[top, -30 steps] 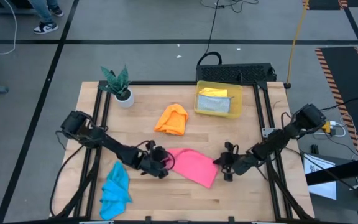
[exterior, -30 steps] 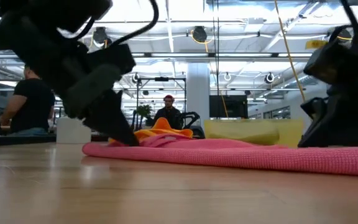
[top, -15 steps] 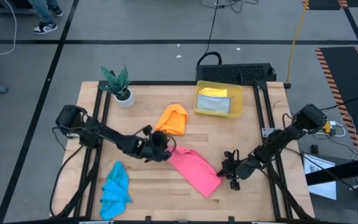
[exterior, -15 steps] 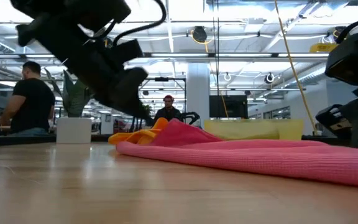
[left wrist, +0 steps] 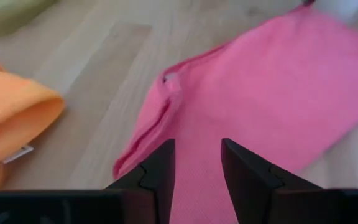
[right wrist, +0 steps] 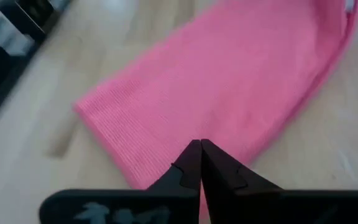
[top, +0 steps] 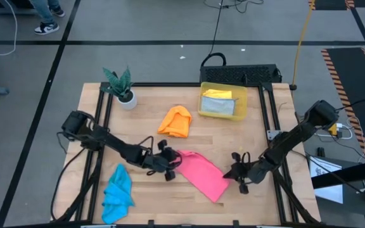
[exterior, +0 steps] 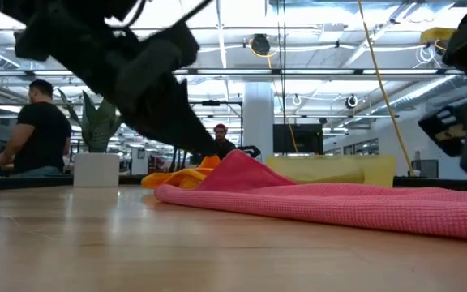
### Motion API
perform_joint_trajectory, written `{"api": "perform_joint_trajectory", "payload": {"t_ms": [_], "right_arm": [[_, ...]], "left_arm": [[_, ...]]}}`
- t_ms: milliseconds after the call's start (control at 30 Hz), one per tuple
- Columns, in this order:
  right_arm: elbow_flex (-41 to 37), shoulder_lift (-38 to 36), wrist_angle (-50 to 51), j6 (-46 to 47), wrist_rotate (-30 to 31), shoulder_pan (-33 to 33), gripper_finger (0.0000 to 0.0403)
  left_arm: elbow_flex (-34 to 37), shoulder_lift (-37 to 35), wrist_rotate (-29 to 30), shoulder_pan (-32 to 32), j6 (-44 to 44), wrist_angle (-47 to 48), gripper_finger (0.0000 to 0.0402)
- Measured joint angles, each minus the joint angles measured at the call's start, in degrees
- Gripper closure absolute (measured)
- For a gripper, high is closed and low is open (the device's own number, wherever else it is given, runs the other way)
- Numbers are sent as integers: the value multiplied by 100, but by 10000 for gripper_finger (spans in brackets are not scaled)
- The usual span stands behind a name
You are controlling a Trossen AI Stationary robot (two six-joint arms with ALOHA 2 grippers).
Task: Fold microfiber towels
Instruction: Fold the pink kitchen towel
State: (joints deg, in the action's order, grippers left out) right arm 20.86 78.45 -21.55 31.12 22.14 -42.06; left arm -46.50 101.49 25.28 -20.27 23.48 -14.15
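My left tool (top: 170, 163) hangs with its fingers (left wrist: 160, 171) parted over one end of the pink towel (top: 203, 175), gripping nothing. My right tool (top: 239, 175) is pinched shut just beside the opposite end. The towel lies spread mid-tabletop (top: 246, 136), near the orange towel (top: 176, 121).

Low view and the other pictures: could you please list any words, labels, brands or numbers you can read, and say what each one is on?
There is no readable text in any view.
Orange towel: a small white tag sits at its edge; any print on it is too blurred to read.
Pink towel: plain, no visible lettering.
Yellow bin: no label visible.
Signs in the room behind the table, low view: too small to read.
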Motion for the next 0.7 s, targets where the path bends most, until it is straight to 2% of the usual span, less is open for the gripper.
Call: {"api": "perform_joint_trajectory", "payload": {"t_ms": [133, 300, 533, 700], "right_arm": [[1, -94, -309, -301, 21, 0, 403], [6, 165, -708, -442, 12, 126, 403], [7, 622, -675, -247, 4, 222, 403], [9, 892, -648, -38, -144, 327, 403]], "left_arm": [[14, 511, 31, 178, -228, -703, 270], [4, 704, 195, 725, -137, -926, 270], [11, 553, 122, 1369, -460, -951, 270], [9, 94, 25, 1195, -588, -957, 270]]}}
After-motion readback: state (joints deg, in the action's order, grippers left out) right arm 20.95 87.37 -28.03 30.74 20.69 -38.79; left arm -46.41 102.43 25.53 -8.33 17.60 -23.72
